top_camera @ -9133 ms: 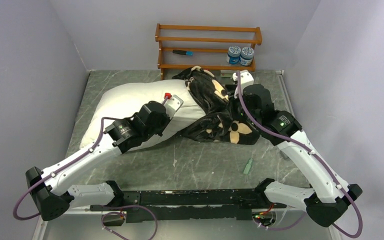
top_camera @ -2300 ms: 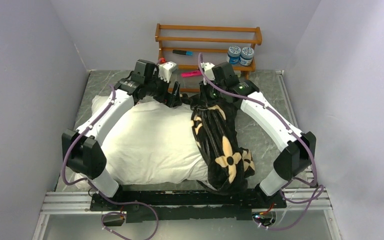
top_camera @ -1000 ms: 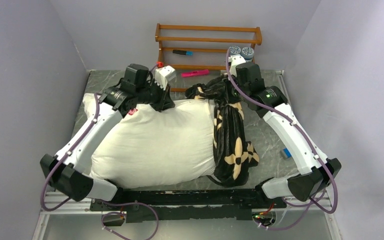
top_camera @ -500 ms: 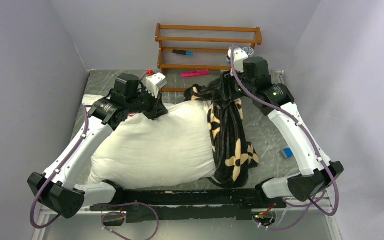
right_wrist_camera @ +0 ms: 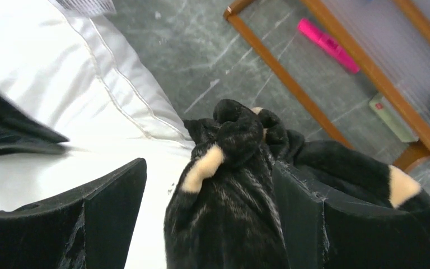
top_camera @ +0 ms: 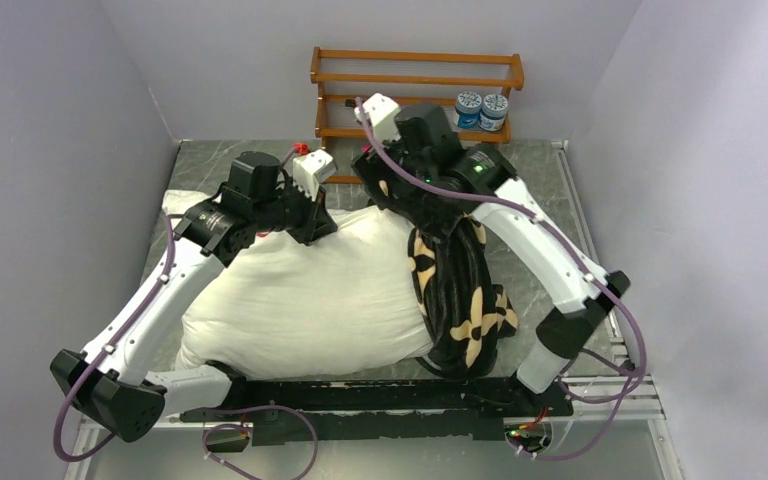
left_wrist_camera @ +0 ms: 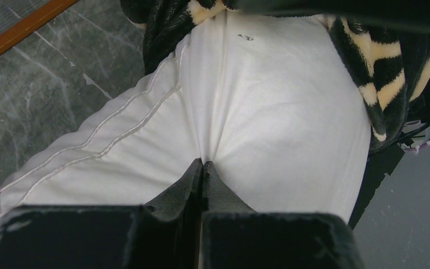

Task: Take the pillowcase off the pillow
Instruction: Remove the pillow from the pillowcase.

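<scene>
Where the pillowcase (top_camera: 450, 280) lies, it is bunched into a thick black band over the right end of the pillow (top_camera: 300, 290). The band runs from the far edge to the near one, with cream flowers showing along it. The rest of the pillow lies bare and white across the grey table (top_camera: 540, 165).

My right gripper (right_wrist_camera: 208, 168) stands at the far end of that band. Its fingers (right_wrist_camera: 112, 207) are spread wide with a knot of the black plush between them, and I cannot tell whether either pad touches it. My left gripper (left_wrist_camera: 202, 167) is on the pillow's far edge, just left of the band, its fingers pressed together on a pucker of white fabric.

Beyond both stands a wooden rack (top_camera: 415, 57) against the back wall. Two blue jars (top_camera: 481, 108) sit on one shelf, and a pink marker (right_wrist_camera: 327, 43) lies by its lower rail.
</scene>
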Controlling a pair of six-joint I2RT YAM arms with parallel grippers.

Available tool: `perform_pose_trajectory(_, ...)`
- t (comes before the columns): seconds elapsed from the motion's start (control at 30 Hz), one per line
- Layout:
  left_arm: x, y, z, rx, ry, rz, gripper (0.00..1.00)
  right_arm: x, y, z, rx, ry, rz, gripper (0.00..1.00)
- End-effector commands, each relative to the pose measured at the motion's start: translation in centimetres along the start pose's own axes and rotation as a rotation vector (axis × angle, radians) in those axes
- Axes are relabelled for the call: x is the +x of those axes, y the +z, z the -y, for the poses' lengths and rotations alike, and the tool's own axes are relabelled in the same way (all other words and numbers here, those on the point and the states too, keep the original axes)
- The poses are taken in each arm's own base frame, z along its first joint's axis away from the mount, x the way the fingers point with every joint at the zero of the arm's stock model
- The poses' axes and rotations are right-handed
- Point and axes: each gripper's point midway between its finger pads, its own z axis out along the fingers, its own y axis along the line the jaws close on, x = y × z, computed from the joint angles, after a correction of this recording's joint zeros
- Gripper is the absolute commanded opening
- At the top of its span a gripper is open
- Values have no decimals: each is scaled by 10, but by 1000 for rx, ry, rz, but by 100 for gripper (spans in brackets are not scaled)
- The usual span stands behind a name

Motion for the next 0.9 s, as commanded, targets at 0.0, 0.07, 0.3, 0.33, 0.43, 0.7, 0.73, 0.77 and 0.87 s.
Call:
perform_pose_trajectory(0.0, 10, -15, 24, 66, -27, -15, 5, 15, 13, 7, 56, -21, -99, 85)
perform_pose_trajectory(0.07, 11, -17, 25, 67, -26, -17, 5, 26, 22, 10, 80, -18, -141, 85)
perform_pose_trajectory(0.3, 12, -18, 27, 69, -24, -22, 5, 55, 16, 37, 254, -19, -241, 53)
perform_pose_trajectory(0.33, 11, -18, 27, 69, -21, -19, 5, 54, 12, 40, 268, -17, -234, 37)
perform_pose_trajectory(0.43, 6, -20, 28, 71, -8, -11, 5, 45, -3, 41, 273, 5, -178, 0)
perform_pose_trajectory(0.7, -18, -23, 29, 72, 31, 36, 18, -1, -51, 25, 207, 43, 68, 0)
perform_pose_trajectory(0.73, -22, -24, 30, 76, 37, 48, 26, -6, -56, 21, 190, 44, 96, 0)
perform_pose_trajectory(0.77, -27, -24, 31, 83, 42, 59, 33, -11, -60, 17, 169, 42, 123, 0)
perform_pose_trajectory(0.87, -43, -23, 33, 99, 58, 92, 53, -21, -69, 10, 140, 41, 181, 0)
